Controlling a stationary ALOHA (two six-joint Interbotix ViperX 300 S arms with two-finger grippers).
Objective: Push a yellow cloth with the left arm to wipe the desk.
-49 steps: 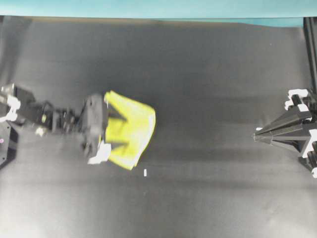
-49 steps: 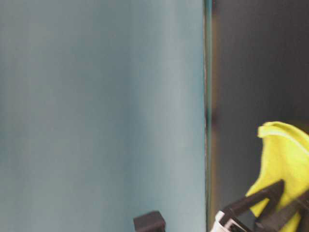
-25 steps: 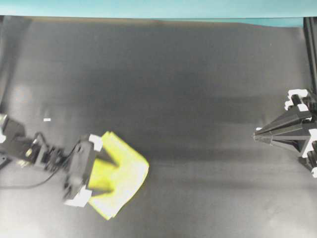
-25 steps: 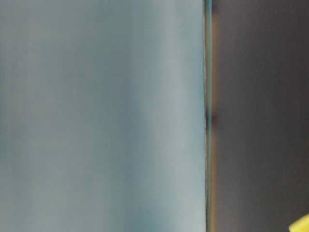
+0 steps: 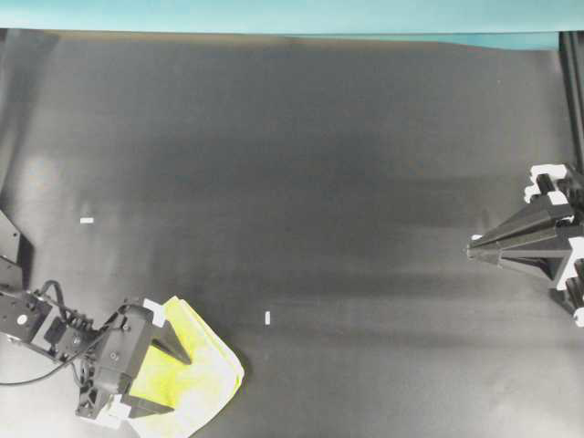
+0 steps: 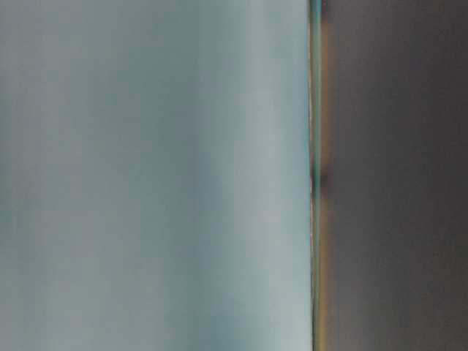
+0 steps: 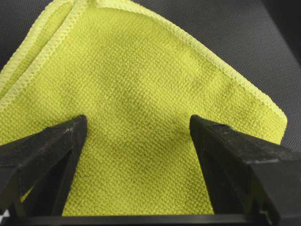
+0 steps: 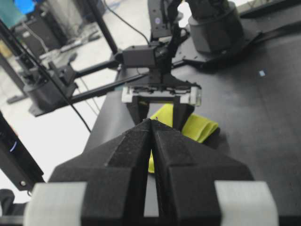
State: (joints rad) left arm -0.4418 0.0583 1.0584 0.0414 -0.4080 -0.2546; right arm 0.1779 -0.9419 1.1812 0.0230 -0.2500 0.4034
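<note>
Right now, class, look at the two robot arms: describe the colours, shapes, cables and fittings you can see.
Both arms are black. The left arm is slim and jointed, with a thin black cable looping beside it. Its pincer has two pointed black fingers and white fittings. The right pincer tapers to a black wedge, with white clips behind.

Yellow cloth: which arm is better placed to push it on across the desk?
Left. The left claw stands open over the yellow cloth, fingers spread on it, near the desk's lower left corner. The right claw is shut, far across the desk.
</note>
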